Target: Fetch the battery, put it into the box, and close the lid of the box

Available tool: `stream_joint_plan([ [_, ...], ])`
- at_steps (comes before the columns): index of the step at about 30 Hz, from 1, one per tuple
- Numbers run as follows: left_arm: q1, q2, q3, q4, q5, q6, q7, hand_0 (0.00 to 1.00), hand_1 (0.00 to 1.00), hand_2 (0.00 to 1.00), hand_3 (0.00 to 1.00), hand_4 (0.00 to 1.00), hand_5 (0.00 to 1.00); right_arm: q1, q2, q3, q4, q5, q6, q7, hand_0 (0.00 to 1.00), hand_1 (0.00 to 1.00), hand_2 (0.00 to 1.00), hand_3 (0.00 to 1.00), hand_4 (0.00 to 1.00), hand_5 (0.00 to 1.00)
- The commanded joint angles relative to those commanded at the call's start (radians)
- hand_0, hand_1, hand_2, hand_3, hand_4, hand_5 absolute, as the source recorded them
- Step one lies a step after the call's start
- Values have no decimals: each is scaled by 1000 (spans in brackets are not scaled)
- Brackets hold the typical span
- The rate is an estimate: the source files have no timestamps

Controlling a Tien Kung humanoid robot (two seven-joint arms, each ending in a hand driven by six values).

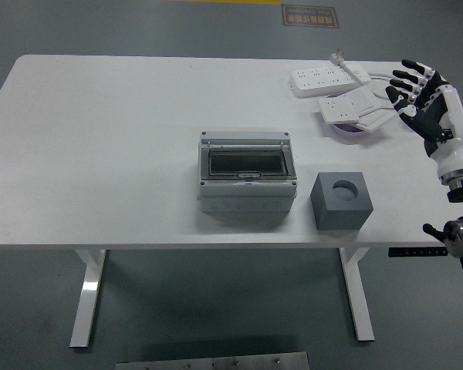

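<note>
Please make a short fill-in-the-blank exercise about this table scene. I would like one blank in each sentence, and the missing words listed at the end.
1. The box in the middle of the table has its lid ____.
2. The grey block with a round hole in its top stands to the ____ of the box.
3. The right hand holds ____, fingers spread.
4. The two power strips lie near the table's far ____ corner.

Missing words: closed; right; nothing; right
</note>
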Motion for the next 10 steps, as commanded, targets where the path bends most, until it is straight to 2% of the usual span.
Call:
stream_joint_plan([
  [10, 14, -2, 62, 5, -65, 19, -38, 616, 691, 615, 594, 640, 64, -5, 4, 8, 5, 3, 1, -5, 710, 724, 735, 781, 835, 284],
])
